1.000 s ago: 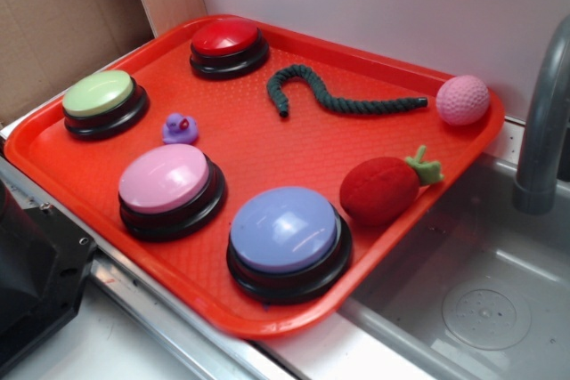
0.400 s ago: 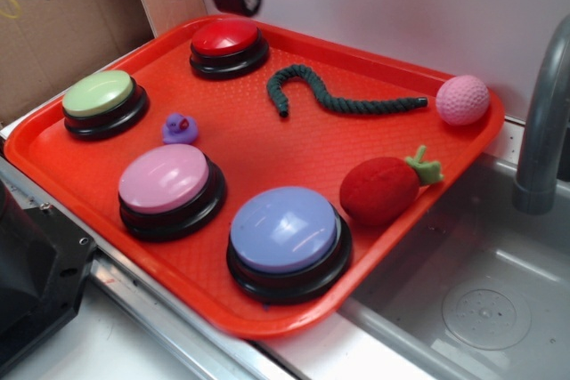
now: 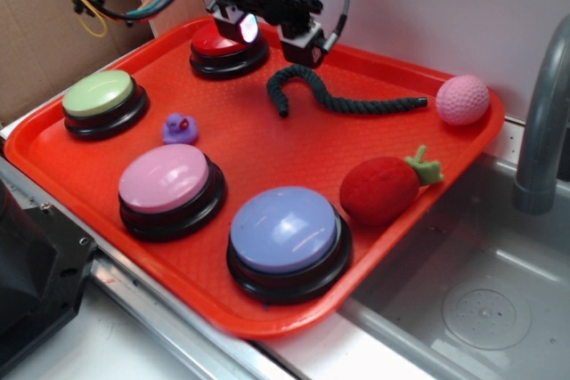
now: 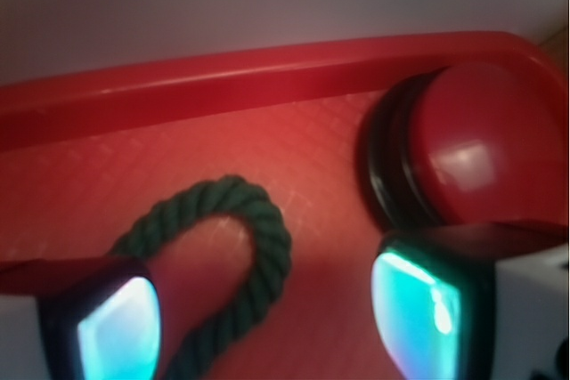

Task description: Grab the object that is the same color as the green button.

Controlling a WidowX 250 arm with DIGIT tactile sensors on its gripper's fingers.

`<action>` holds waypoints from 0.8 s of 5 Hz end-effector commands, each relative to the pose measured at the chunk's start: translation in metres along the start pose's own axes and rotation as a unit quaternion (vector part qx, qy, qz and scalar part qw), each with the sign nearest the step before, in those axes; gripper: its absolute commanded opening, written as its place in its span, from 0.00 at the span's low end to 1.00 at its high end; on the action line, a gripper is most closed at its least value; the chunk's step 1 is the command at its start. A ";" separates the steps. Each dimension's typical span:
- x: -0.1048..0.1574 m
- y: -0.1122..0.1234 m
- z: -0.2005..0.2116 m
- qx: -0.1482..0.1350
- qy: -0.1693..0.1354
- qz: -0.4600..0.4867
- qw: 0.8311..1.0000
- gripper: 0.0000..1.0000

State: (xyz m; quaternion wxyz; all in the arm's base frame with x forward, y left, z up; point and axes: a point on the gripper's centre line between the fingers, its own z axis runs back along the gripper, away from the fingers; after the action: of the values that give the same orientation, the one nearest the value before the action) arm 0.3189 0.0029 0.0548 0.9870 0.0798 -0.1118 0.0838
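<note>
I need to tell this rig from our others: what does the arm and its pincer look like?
The arm is black, with loose yellow, orange, blue and black cables. The pincer has two pale blocky fingers with glossy pads glowing cyan. No markings are legible.

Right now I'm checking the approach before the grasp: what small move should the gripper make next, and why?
Probably ease down over the rope's curved end. The gripper is open and above the tray, and the wrist view shows the dark green rope looping between the fingers, the red button beside it.
</note>
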 end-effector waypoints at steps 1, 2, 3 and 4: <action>0.011 0.015 -0.023 -0.016 0.013 -0.012 1.000 1.00; 0.007 0.007 -0.037 -0.050 0.037 -0.022 0.998 1.00; 0.004 -0.008 -0.048 -0.091 0.059 -0.025 0.994 1.00; -0.001 -0.002 -0.047 -0.084 0.064 0.006 0.994 0.00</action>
State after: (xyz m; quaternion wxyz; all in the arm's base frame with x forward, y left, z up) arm 0.3329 0.0047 0.0122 0.9944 -0.0102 -0.0631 0.0837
